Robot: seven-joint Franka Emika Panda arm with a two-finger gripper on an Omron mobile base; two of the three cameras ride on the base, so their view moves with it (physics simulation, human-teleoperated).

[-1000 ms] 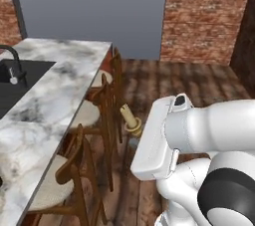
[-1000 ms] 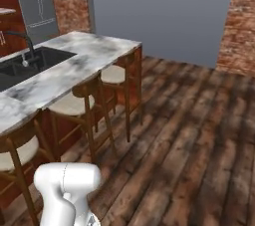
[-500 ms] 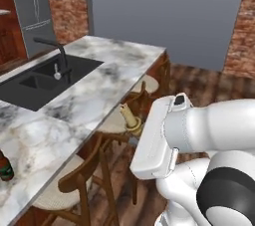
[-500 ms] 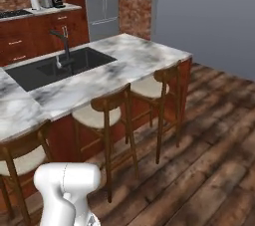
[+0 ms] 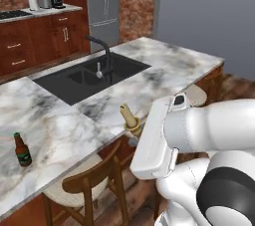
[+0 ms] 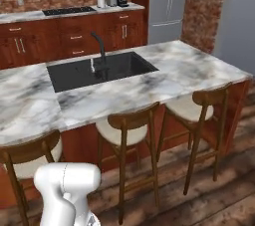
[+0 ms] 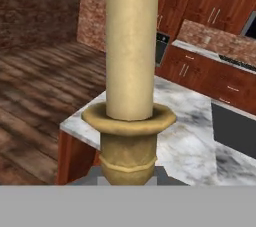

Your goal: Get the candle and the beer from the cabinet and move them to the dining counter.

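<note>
Our fingers were clamped on the candle [image 7: 129, 66], at frame centre just off the worktop [image 5: 164, 68] edge. The beer [image 5: 21, 149] stood lower left. We judged it best to carry the candle upright and lower it gently near the bottle.

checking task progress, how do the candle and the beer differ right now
The beer stands on the dining counter, free of any grip; the candle is held in the shut gripper, off the marble. The beer is dark brown glass with a green label; the candle is cream in a brass holder. The beer is upright; the candle is tilted.
</note>
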